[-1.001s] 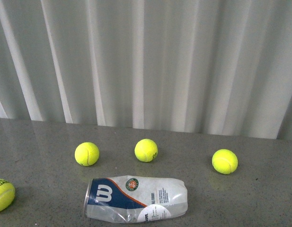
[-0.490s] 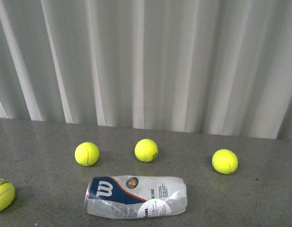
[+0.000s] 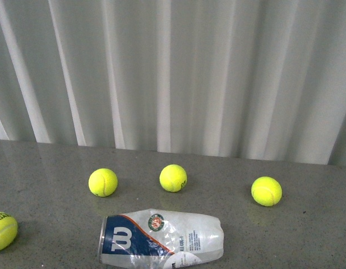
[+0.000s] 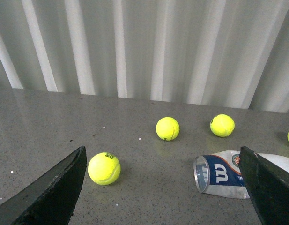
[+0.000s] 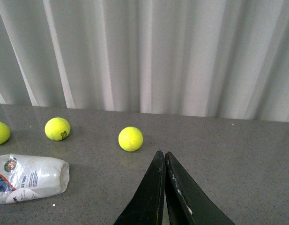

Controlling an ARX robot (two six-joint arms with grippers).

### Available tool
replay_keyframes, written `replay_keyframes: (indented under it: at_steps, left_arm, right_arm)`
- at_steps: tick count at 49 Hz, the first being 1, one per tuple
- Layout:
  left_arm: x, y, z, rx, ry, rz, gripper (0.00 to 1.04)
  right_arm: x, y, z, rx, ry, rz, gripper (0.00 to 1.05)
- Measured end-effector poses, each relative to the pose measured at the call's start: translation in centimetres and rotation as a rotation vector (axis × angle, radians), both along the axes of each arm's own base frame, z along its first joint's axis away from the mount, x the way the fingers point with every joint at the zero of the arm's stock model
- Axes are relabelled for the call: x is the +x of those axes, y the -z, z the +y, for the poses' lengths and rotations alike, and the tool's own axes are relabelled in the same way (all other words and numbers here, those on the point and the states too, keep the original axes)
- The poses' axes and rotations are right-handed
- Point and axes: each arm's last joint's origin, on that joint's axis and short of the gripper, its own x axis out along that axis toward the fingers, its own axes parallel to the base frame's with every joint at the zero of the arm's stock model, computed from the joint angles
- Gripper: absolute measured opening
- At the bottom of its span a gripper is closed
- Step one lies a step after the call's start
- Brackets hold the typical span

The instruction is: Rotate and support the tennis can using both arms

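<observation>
The left gripper (image 4: 161, 152) is spread wide, its two black fingers (image 4: 50, 192) far apart with nothing between them. The right gripper (image 5: 163, 153) has its fingers pressed together and holds nothing. Neither one touches the tennis can (image 3: 161, 238).

The can lies on its side at the near part of the grey speckled counter (image 3: 307, 235), about midway across. Its silver-rimmed open end points left and its crumpled end points right. The blue label with the white W and the round emblem face up.

A tennis ball (image 3: 3, 231) sits near the counter's left edge, level with the can. Farther back, three tennis balls stand in a loose row: the left ball (image 3: 103, 182), the middle ball (image 3: 173, 178) and the right ball (image 3: 266, 191). All three are apart from the can. A white pleated backdrop (image 3: 173, 73) rises along the counter's back edge.
</observation>
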Motion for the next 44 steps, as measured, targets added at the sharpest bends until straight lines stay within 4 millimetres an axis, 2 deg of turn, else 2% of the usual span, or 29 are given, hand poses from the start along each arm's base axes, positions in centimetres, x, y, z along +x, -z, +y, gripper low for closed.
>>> replay_keyframes:
  at_steps: [8,19,24,32,35,44]
  left_arm:
    - [0.00,0.00,0.00,0.000,0.000,0.000,0.98]
    - [0.00,0.00,0.00,0.000,0.000,0.000,0.98]
    - [0.00,0.00,0.00,0.000,0.000,0.000,0.98]
    - [0.00,0.00,0.00,0.000,0.000,0.000,0.98]
    - [0.00,0.00,0.00,0.000,0.000,0.000,0.98]
    - [0.00,0.00,0.00,0.000,0.000,0.000,0.98]
  right_arm:
    - [0.00,0.00,0.00,0.000,0.000,0.000,0.03]
    - [0.00,-0.01,0.00,-0.001,0.000,-0.001,0.42]
    - [0.00,0.00,0.00,-0.001,0.000,0.000,0.67]
    - [0.00,0.00,0.00,0.000,0.000,0.000,1.00]
    - [0.00,0.00,0.00,0.000,0.000,0.000,0.97]
    - [0.00,0.00,0.00,0.000,0.000,0.000,0.98]
